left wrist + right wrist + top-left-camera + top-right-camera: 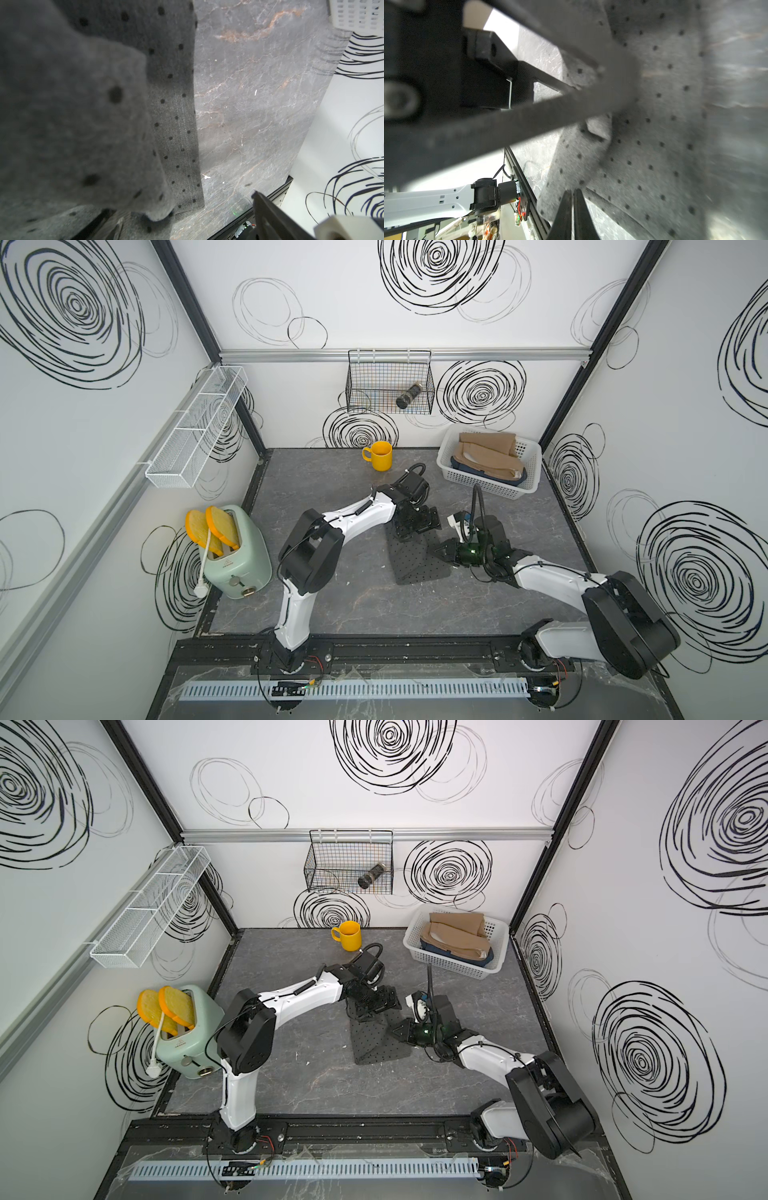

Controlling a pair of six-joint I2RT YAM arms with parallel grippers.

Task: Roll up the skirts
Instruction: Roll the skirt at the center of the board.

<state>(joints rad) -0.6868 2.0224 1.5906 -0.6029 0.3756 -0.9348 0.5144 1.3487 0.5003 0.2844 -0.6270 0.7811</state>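
Grey dotted skirt (419, 568) at the surface (332, 614) centre: left fingers (268, 216) spread wide over its far end, right fingers (564, 212) pressed together at its right edge.

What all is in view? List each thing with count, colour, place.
dotted skirt: 1, grey, table centre
basket: 1, white, back right
tan skirt: 1, tan, in basket
blue skirt: 1, blue, under it
mug: 1, yellow, back
toaster: 1, green, front left
toast: 2, yellow, in toaster
shelf: 1, white, left wall
wire basket: 1, black, back wall
jar: 1, dark, inside it
left gripper: open, over dotted skirt
right gripper: shut, at its edge
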